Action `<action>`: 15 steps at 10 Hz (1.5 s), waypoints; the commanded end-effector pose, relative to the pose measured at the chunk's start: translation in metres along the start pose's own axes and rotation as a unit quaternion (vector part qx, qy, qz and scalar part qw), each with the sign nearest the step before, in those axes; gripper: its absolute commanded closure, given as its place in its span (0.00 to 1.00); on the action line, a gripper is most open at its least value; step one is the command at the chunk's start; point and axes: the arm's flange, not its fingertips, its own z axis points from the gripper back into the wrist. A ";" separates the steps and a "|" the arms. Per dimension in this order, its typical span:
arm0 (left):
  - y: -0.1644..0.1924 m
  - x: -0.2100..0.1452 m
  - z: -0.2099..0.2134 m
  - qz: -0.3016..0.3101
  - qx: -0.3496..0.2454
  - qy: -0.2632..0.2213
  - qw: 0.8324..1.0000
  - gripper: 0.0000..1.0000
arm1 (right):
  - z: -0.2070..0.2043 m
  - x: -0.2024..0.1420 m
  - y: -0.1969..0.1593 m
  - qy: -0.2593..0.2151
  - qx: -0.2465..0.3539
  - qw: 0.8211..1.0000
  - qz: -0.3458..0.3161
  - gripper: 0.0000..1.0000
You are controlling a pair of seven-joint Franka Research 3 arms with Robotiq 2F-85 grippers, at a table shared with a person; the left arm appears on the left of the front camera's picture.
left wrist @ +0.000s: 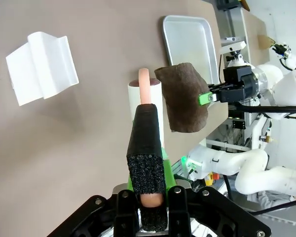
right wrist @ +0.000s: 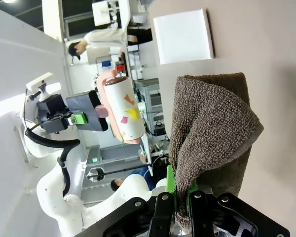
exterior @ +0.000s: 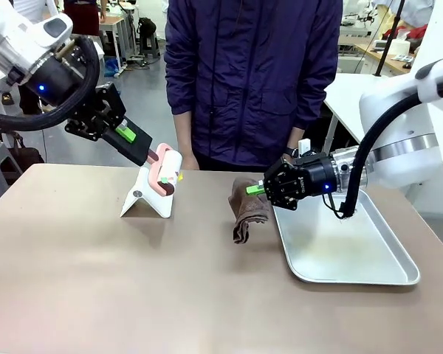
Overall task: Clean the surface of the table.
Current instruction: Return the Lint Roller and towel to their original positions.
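1. At about 10 o'clock in the front view, the left hand (exterior: 149, 156) is clamped on the pink handle of a lint roller (exterior: 166, 171), holding it in the air with the roll end down. That pose looks chosen so the sticky roll can be brought down onto the surface.
2. Just under the roller, a white folded stand (exterior: 146, 198) sits on the table, apparently the roller's cover or holder, set aside.
3. The table (exterior: 133, 287), a wide brownish-taupe top, spans the lower part of the view. Its near half lies bare, likely the area to be cleaned.
4. Near the centre, the right hand (exterior: 260, 189) pinches a brown towel (exterior: 249, 210) by its upper edge. The cloth hangs down, its lower end hanging above the table, ready for wiping.
5. At 4 o'clock, a silver tray (exterior: 399, 274) rests on the table beside the towel.
6. A person in a dark jacket (exterior: 251, 81) stands at 12 o'clock, behind the far edge.
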 end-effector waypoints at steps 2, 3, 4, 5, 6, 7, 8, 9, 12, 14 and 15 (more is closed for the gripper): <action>-0.004 0.019 -0.010 0.042 0.023 0.002 0.999 0.78 | -0.017 0.011 0.000 -0.005 0.014 1.000 0.016 0.91; -0.005 0.049 -0.019 0.051 0.021 0.019 0.998 0.78 | -0.030 0.020 -0.005 -0.021 0.001 0.999 0.029 0.91; -0.003 0.070 -0.026 0.069 0.025 0.034 0.997 0.78 | -0.035 0.026 -0.012 -0.031 -0.014 0.999 0.008 0.91; -0.001 0.087 -0.033 0.074 0.027 0.046 0.996 0.78 | -0.039 0.032 -0.019 -0.038 -0.022 0.999 0.003 0.91; 0.003 0.101 -0.039 0.063 0.040 0.053 0.996 0.78 | -0.038 0.037 -0.025 -0.042 -0.013 0.999 0.004 0.91; 0.013 0.115 -0.046 0.042 0.047 0.043 0.997 0.78 | -0.037 0.043 -0.032 -0.052 -0.017 0.998 -0.007 0.91; 0.024 0.124 -0.051 0.030 0.057 0.030 0.997 0.78 | -0.038 0.047 -0.037 -0.049 -0.019 0.999 -0.007 0.91; 0.031 0.129 -0.056 0.022 0.058 0.031 0.998 0.78 | -0.039 0.051 -0.040 -0.049 -0.026 0.998 -0.012 0.91; 0.052 0.131 -0.078 0.047 0.056 0.056 0.996 0.78 | -0.046 0.065 -0.046 -0.046 -0.035 0.998 -0.024 0.91; 0.068 0.132 -0.086 0.069 0.067 0.056 0.994 0.78 | -0.051 0.068 -0.047 -0.070 -0.042 0.997 -0.010 0.91; 0.073 0.130 -0.085 0.070 0.069 0.055 0.994 0.78 | -0.053 0.071 -0.050 -0.069 -0.044 0.997 -0.012 0.91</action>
